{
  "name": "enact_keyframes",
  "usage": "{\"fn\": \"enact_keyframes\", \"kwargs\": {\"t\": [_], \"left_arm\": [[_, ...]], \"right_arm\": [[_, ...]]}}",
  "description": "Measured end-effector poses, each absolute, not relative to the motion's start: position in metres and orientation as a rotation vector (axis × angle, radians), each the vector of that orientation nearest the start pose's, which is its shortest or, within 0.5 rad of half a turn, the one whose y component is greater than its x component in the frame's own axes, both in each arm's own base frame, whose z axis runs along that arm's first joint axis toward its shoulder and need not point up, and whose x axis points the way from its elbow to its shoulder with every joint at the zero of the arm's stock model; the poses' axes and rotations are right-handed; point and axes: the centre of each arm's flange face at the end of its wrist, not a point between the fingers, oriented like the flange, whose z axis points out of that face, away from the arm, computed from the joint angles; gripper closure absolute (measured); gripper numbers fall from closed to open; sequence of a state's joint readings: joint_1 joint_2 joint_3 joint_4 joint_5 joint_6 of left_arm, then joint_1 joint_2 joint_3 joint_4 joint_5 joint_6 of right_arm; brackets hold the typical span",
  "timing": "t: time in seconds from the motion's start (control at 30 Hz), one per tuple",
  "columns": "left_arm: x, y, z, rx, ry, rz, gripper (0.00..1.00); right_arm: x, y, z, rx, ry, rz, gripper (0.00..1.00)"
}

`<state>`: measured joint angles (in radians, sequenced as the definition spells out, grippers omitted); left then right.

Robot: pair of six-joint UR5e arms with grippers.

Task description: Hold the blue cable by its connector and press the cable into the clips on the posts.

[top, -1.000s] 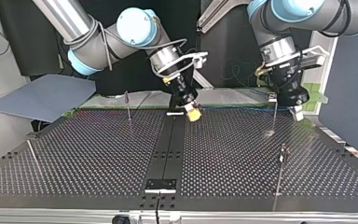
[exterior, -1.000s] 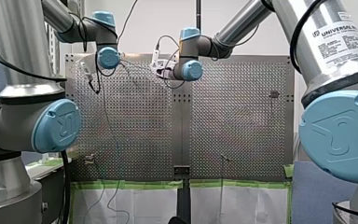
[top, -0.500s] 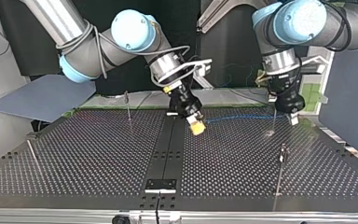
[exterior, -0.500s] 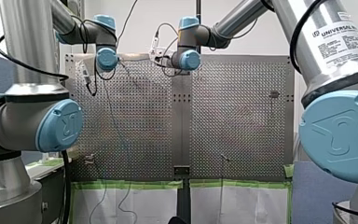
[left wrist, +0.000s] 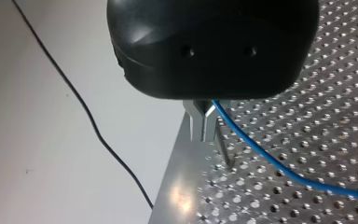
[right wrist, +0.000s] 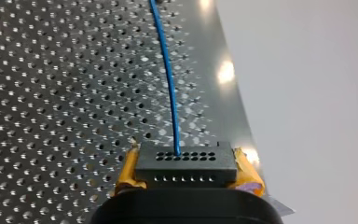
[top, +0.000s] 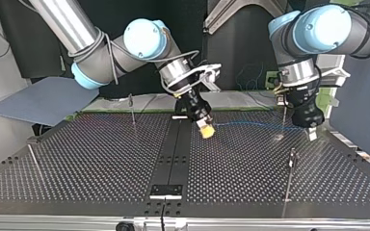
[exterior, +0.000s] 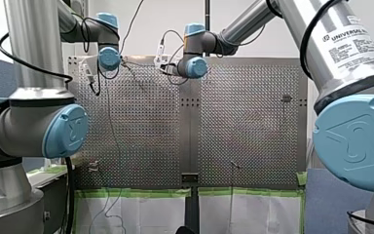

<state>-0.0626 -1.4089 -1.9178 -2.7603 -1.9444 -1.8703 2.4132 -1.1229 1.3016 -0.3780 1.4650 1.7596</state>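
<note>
Two arms reach over the perforated worktop [top: 101, 163], and I take the dark strip [top: 173, 154] down its middle as my marker. There are two claws, one blue cable and one black connector.

My right claw [top: 205, 131] hangs just beside the strip, on the side where my left arm works. Its two yellow pads [right wrist: 128, 173] are clamped on the connector [right wrist: 186, 168], one against each end. The connector's face has rows of small holes. The blue cable [right wrist: 168, 79] leaves that face and runs straight ahead above the holes of the worktop.

From there the cable stretches away from the strip, off the surface, to my left claw [left wrist: 203, 139], which hovers well out from the strip near the worktop's edge. Its two metal fingers [left wrist: 196, 123] are pinched close together on the cable, which comes out at their side and slants off across the plate.

I count four thin posts [top: 132, 109] in the top view, two on each side of the strip. One of them stands just beside my left claw (its clip is too small for me to read). A single thin black wire [left wrist: 88, 116] trails over the pale surface beyond the worktop's edge.
</note>
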Motion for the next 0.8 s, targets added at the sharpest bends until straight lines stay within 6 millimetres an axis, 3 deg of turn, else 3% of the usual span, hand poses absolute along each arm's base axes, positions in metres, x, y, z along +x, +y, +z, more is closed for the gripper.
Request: {"fn": "enact_keyframes", "kwargs": {"t": [0.17,0.47,0.8], "left_arm": [[0.431,-0.118,0.432,-0.464,1.287,-0.073,1.0],[0.452,-0.106,0.431,-0.467,1.252,-0.149,1.0],[0.462,-0.093,0.431,-0.457,1.24,-0.18,1.0]], "right_arm": [[0.614,-0.356,0.393,-2.076,0.866,-2.67,1.0],[0.617,-0.362,0.4,-2.055,0.856,-2.692,1.0],[0.621,-0.361,0.413,-2.029,0.821,-2.714,1.0]]}}
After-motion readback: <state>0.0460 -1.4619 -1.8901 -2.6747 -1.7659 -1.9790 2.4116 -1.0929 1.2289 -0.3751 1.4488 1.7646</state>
